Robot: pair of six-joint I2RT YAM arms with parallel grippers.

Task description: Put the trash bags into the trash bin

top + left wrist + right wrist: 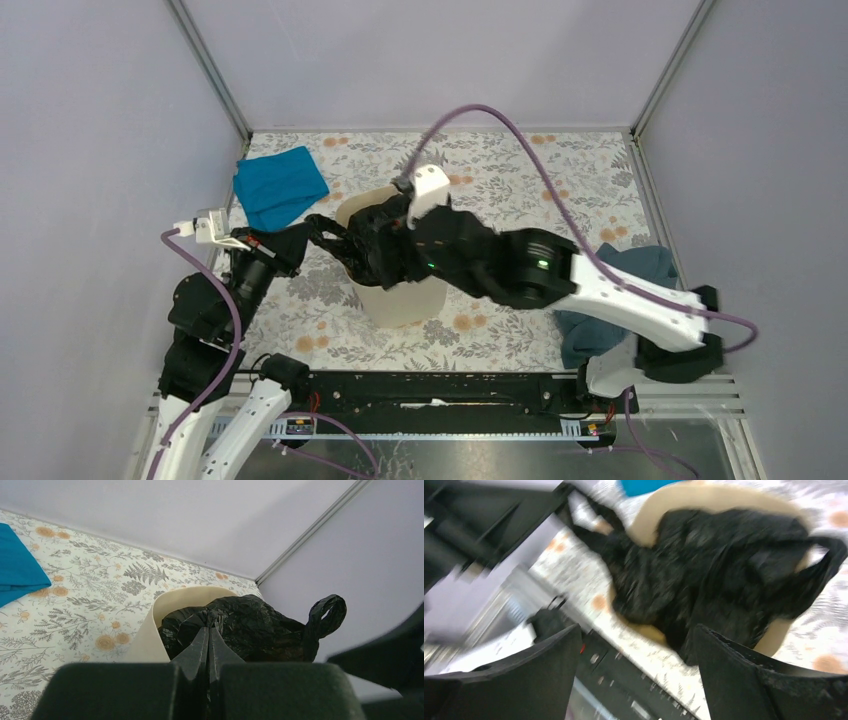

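Black trash bags [255, 625], in left pincer [209, 632] (over bin [147, 635])

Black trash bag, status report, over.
Left gripper shut on edge of glossy black plastic bag; right gripper open above it. Bag mostly in beige plastic bin, part draped over rim. Bright blue cloth lies beside bin, not blocking.

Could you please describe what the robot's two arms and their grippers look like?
Both arms share one build: white links near the base, then chunky, rounded black joints. The right arm shows small green lights on its black joints. A purple cable runs along each arm, the left arm included, and a white block sits at each wrist. The left gripper and right gripper have matte black fingers.
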